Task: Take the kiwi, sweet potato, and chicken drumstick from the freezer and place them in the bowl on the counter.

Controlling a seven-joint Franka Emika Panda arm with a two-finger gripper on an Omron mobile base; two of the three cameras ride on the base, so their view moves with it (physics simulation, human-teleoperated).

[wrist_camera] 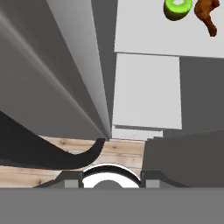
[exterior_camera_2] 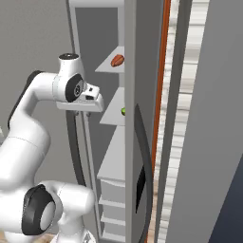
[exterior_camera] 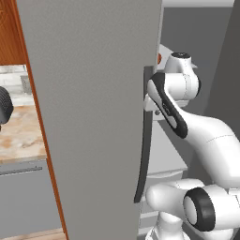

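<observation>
Pale freezer (exterior_camera_2: 130,156) shelves carry the kiwi (wrist_camera: 177,8) well beyond the fingers, whose spread I cannot tell.

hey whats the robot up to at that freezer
The white arm's gripper hangs just outside the freezer, whose grey door stands ajar. It holds nothing. On a pale shelf ahead lie the kiwi and, right beside it, a brown chicken drumstick, neither picked up yet. A reddish-brown item sits on a higher shelf. I can't tell how the jaws stand.
</observation>
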